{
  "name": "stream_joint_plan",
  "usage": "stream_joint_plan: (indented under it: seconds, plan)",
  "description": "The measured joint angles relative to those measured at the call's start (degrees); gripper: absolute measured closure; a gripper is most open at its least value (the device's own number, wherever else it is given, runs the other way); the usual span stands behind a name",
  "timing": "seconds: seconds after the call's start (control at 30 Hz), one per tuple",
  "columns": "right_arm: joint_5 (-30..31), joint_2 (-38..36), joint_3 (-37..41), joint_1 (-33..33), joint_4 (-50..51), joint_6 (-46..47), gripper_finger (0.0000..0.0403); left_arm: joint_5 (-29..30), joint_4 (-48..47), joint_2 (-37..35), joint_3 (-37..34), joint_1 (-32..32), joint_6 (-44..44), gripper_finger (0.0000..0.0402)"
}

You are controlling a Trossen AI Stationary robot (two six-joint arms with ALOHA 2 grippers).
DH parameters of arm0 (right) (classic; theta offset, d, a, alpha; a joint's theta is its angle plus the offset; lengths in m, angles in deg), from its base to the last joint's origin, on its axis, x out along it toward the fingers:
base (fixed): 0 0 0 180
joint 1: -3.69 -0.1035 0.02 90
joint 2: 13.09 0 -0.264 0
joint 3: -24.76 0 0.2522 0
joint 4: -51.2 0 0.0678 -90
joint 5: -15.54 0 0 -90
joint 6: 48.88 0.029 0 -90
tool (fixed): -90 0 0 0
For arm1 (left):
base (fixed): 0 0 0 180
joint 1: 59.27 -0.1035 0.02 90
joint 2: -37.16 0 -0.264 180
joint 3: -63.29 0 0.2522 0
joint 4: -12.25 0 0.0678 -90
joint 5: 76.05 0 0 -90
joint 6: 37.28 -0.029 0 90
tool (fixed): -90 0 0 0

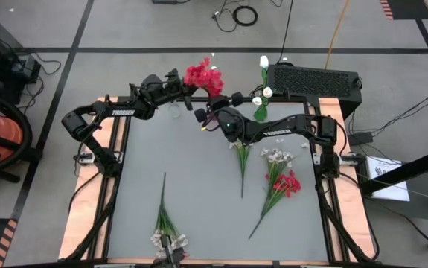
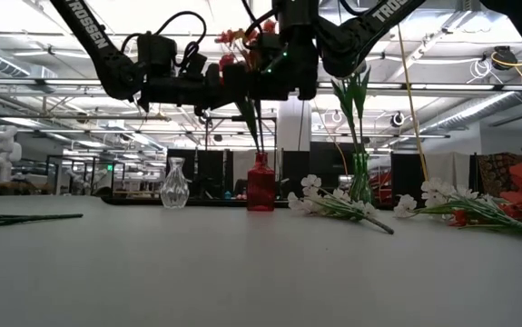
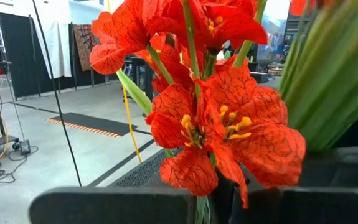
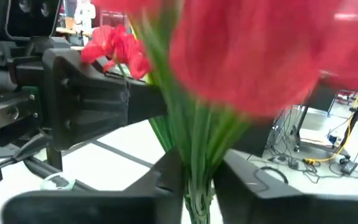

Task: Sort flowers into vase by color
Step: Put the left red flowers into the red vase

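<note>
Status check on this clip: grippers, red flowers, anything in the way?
Right gripper opening on red flower stems above the red vase. Left gripper beside the blooms, grip unclear. Clear vase close alongside.

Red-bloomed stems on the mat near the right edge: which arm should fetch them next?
Right, probably. The loose red-bloomed stems lie on its side of the table, below its base. The right pincer and left pincer both crowd the red bouquet at the back.
</note>
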Motion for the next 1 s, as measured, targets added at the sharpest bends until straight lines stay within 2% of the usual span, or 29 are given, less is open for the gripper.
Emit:
stream_joint_plan:
  seconds: [0.23,0.4,0.67,0.8,1.0]
  plan:
    - [0.0,0.0,0.0,-0.1,2.9,2.6,0.0248,0.0,-0.5,0.0,0.0,0.0,0.0,0.0384]
    - [0.0,-0.1,0.0,-0.7,5.3,3.3,0.0202,0.0,-0.5,0.0,0.0,0.0,-0.1,0.0384]
    - [-3.4,-3.6,0.0,-0.9,21.8,15.0,0.0129,0.0,-0.5,0.0,0.0,0.0,-0.1,0.0384]
    - [-3.9,-5.6,0.0,-1.2,26.9,16.0,0.0106,0.0,-0.5,0.0,0.0,0.0,-0.2,0.0384]
    - [-8.2,-9.4,0.0,-1.4,34.8,17.9,0.0101,0.0,-1.0,0.0,0.0,0.0,-0.6,0.0384]
